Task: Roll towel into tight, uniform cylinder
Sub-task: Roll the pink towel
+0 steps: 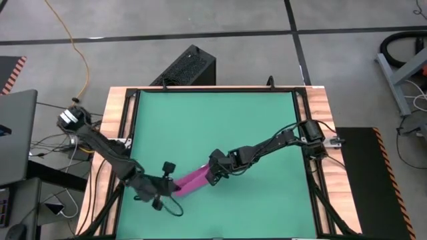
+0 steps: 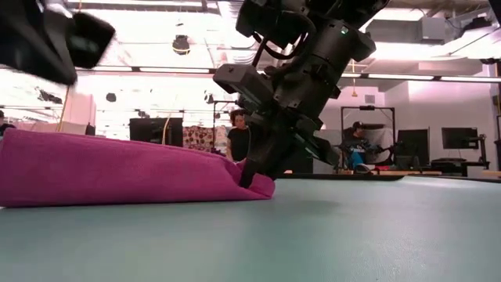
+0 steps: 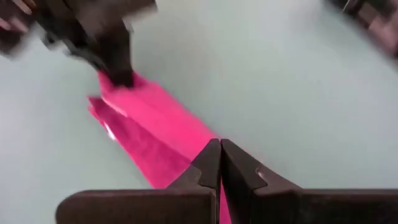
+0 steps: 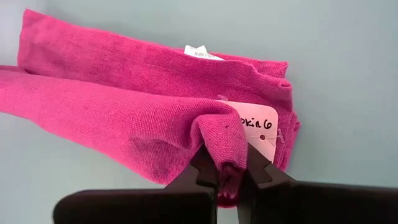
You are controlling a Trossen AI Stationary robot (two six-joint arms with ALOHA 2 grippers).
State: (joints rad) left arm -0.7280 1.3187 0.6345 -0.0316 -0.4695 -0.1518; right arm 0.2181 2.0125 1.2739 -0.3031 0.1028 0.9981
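The magenta towel point(image 1: 192, 180) lies on the green mat point(image 1: 220, 127) near its front edge as a long folded bundle point(image 2: 117, 168). One end carries a white handwritten tag point(image 4: 258, 127). A smaller white tag point(image 4: 202, 53) shows at its far edge. My right gripper point(image 4: 227, 171) is shut on that end point(image 1: 212, 177). My left gripper point(image 3: 221, 146) is shut, raised above the towel's other end point(image 1: 175, 188), with the cloth point(image 3: 155, 124) lying beyond its fingertips on the mat. My right gripper pinches a bunched fold of the towel's end point(image 4: 217, 146), just beside the handwritten tag, between its two fingers. The fingers point(image 2: 249, 178) slant down onto it from the table's right side. That end sits low on the mat and the remaining length lies slack there.
A wooden frame point(image 1: 123, 133) borders the mat. A black box point(image 1: 190, 67) stands beyond the far edge, and a laptop and cables point(image 1: 20, 133) sit off to the left. People point(image 2: 360, 145) sit in the room behind. Bare mat stretches toward the far and right sides.
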